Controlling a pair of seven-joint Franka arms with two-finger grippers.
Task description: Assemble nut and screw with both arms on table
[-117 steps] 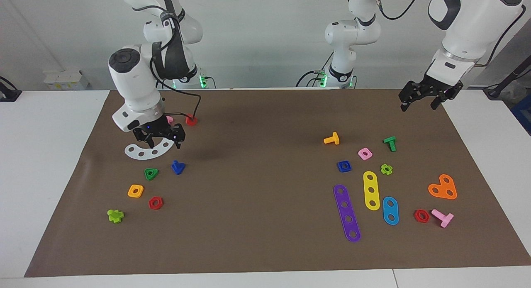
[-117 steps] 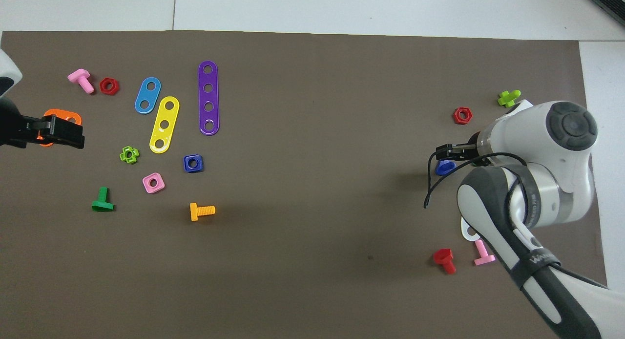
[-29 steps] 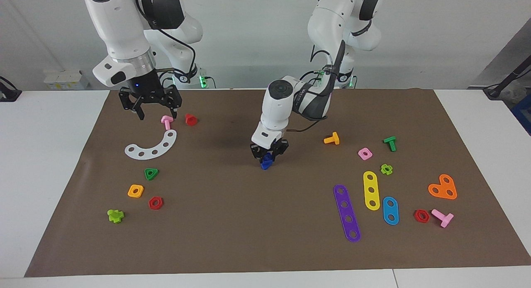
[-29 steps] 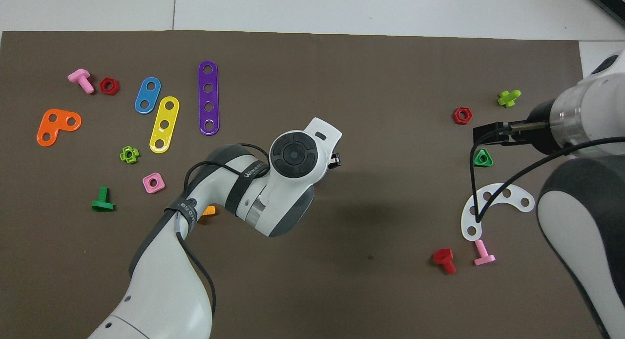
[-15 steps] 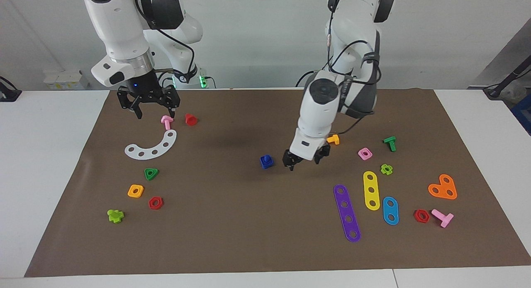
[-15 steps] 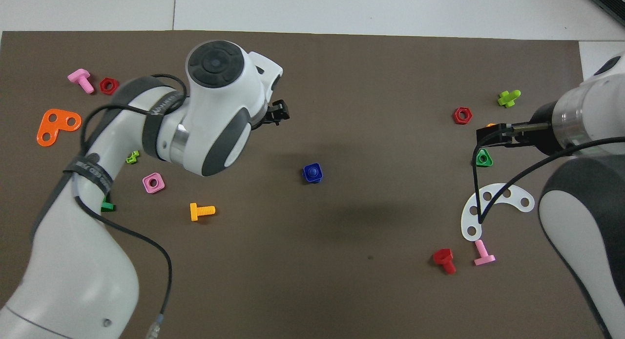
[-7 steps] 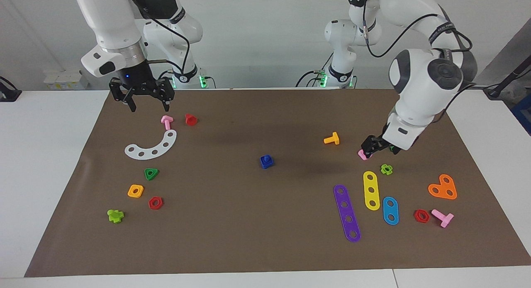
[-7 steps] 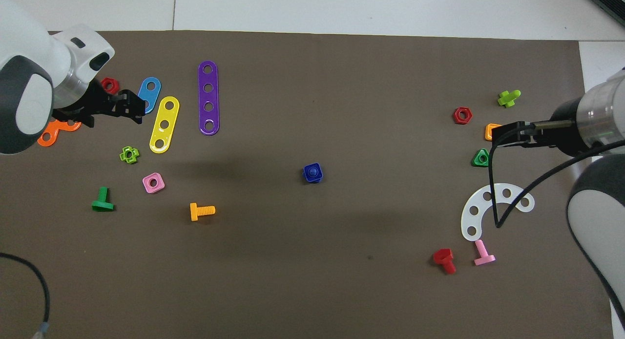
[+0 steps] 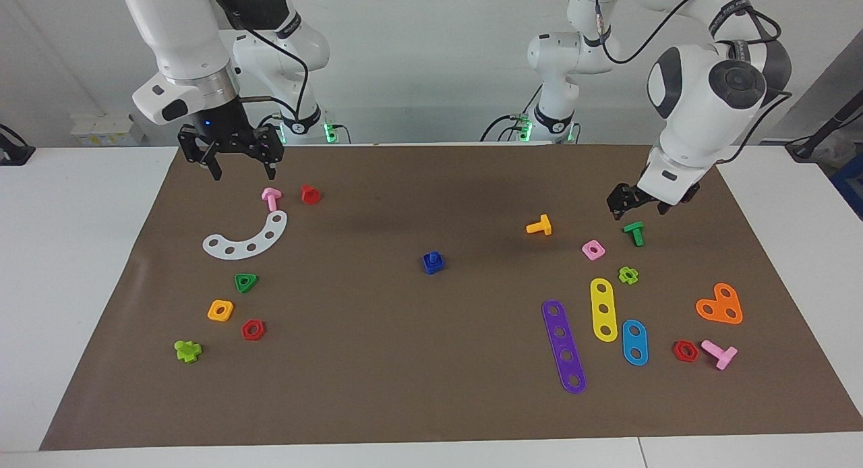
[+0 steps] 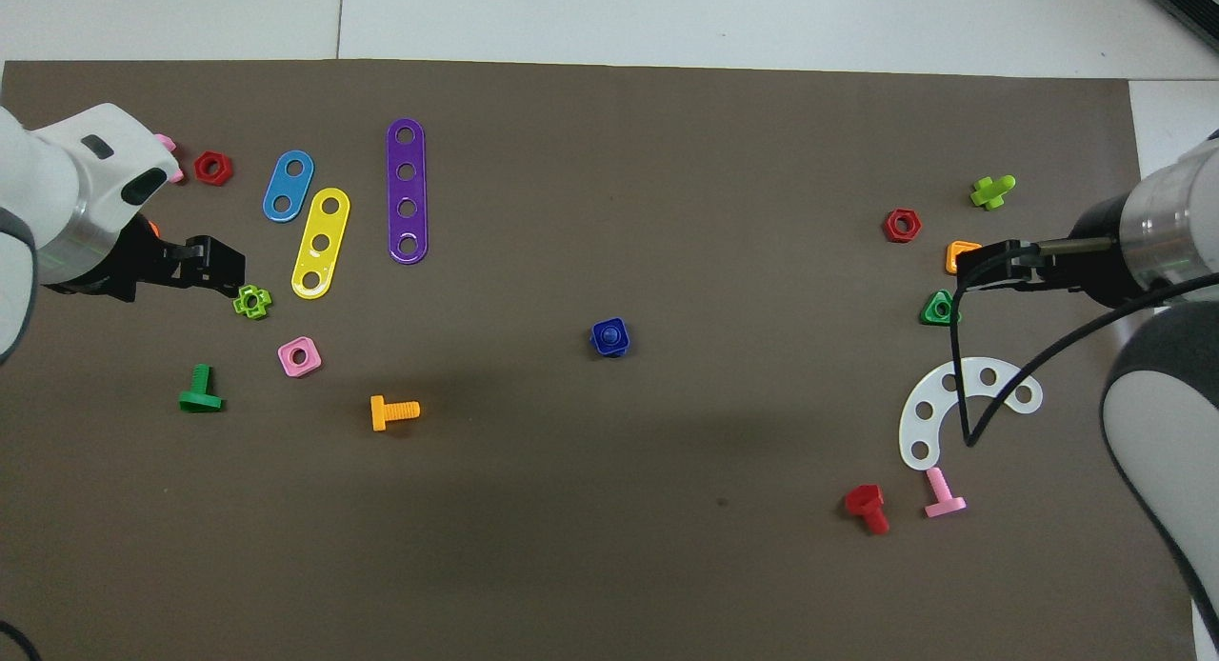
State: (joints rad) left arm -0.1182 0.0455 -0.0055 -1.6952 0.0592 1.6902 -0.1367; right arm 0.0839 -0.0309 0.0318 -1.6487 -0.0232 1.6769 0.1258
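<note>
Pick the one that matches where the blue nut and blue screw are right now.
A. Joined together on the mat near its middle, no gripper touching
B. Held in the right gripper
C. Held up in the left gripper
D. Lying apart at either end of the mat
A: the blue nut sits on the mat near its middle with the blue screw standing in its hole, while the left gripper and right gripper are up at their own ends, away from it.

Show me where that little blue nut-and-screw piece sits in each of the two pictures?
Facing view: the blue nut with the screw in it lies mid-mat.
Overhead view: the same blue nut lies mid-mat.
Shared landmark: the orange screw, toward the left arm's end.
</note>
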